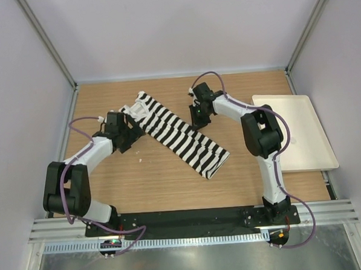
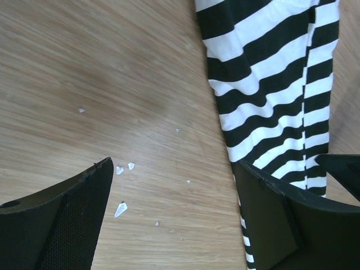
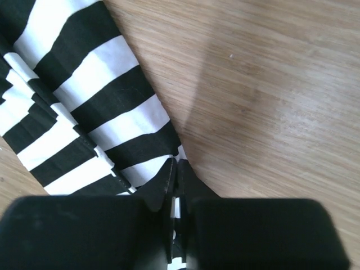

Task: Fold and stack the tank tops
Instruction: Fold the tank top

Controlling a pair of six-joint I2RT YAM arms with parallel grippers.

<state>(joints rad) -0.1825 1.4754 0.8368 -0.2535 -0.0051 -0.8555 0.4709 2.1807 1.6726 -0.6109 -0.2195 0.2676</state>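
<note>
Evidently the tank top [image 1: 180, 135] lies as a long, narrow striped band, flat on the bench [image 1: 141, 185]. In the overhead view it runs on a diagonal from just left of upper centre down toward the middle right. Its white-trimmed strap end is at the upper left of that band.

The right fingers [image 1: 198, 117] meet the band on its upper right edge, about midway along. In the right wrist view they are pressed together, with a sliver of striped cloth caught between the tips, so they are clamped on the garment's edge. My guess is that this pinch is there to lift or carry that side across for the next fold.

The left fingers [image 1: 132, 134] sit at the band's opposite edge, near the strap end, and are spread wide apart. In the left wrist view one finger is over bare wood and the other over the cloth's border. They hold nothing, and this looks like a line-up for a matching pinch rather than a grip. A few white specks [image 2: 119, 209] lie on the wood between them.

The only container is the white tray [image 1: 308, 146], at the right of the overhead view and well apart from the garment. Nothing lies in it, and it is probably where the stack is meant to go.
</note>
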